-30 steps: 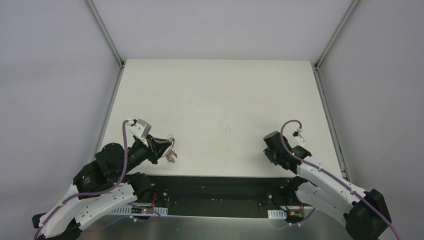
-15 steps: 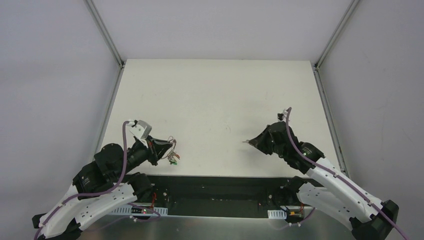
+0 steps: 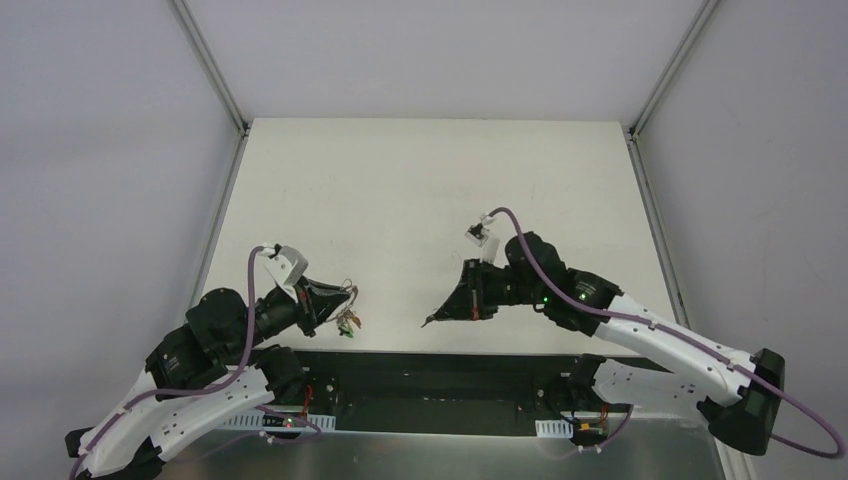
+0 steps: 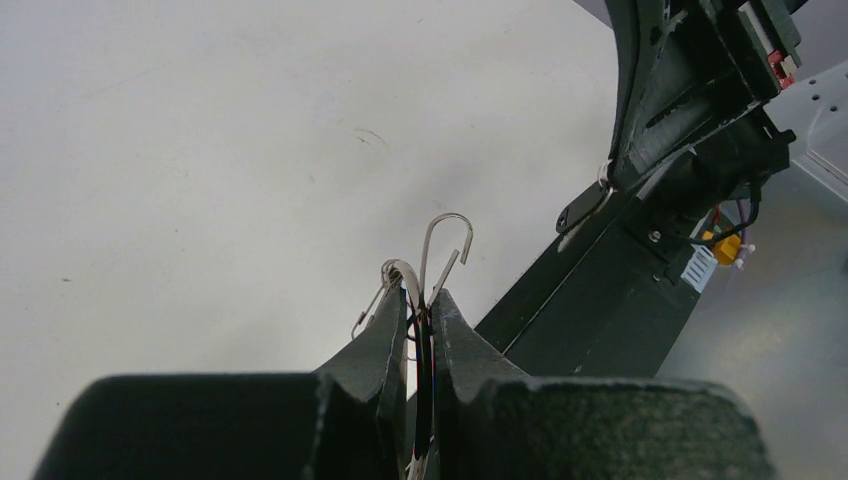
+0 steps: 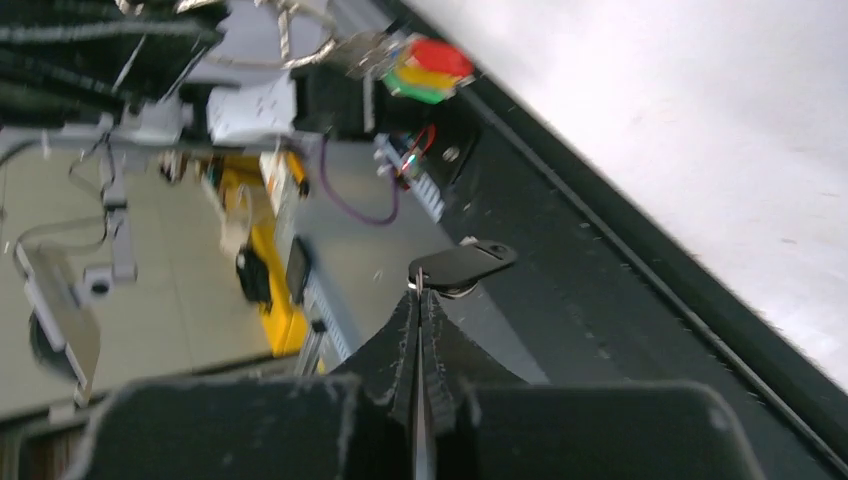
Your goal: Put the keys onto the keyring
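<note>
Pinches keyring (image 4: 447, 232) at lower left of the top view with left gripper (image 3: 340, 303), fingertips nearly together, aimed right. Stretches right arm (image 3: 640, 325) leftward to lower centre, right gripper (image 3: 435, 318) clamped tight on black key (image 5: 462, 265).

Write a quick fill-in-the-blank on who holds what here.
The right claw is shut on a key with a ___ head.
The keyring is pinched in the ___.
The hanging keys show red, yellow and ___ heads.
Missing: black; left claw; green.
</note>
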You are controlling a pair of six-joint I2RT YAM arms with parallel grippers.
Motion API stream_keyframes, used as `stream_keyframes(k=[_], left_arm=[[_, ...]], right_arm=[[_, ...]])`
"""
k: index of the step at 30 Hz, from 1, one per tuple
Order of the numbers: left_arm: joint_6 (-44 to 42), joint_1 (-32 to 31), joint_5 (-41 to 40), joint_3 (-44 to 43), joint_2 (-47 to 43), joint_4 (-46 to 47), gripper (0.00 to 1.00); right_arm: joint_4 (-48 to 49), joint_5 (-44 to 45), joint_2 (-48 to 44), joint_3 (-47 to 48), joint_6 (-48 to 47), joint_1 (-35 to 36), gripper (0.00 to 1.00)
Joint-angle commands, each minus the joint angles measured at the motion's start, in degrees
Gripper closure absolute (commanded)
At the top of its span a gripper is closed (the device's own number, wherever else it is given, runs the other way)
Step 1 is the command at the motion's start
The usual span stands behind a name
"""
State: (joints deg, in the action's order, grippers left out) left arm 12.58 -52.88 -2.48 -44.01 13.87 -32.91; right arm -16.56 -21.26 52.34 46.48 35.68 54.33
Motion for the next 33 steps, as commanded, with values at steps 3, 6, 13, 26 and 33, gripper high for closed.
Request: stream_keyframes(k=[3, 6, 13, 26, 33], left_arm=[[-1.9, -0.1, 6.9, 1.3, -2.4, 8.0, 1.00], [-2.2, 0.0, 9.6, 2.1, -3.4, 10.1, 1.00], [-3.1, -0.1, 16.1, 4.2, -4.8, 15.2, 1.00], [-3.9, -0.1, 18.6, 7.2, -6.9, 22.1, 1.00], [-4.3, 0.0, 19.0, 9.6, -8.9, 26.6, 1.00]], right_arm=[[12.6, -12.0, 5.7, 4.3, -2.6, 6.3, 1.00], [17.6, -13.9, 7.8, 4.6, -2.6, 8.4, 1.00], [30.6, -12.8, 11.2, 4.2, 1.4, 11.6, 1.00], [52.3, -2.5, 15.9, 1.4, 15.0, 14.9, 1.00], [59.6, -1.1, 19.5, 1.1, 20.3, 15.1, 1.00]])
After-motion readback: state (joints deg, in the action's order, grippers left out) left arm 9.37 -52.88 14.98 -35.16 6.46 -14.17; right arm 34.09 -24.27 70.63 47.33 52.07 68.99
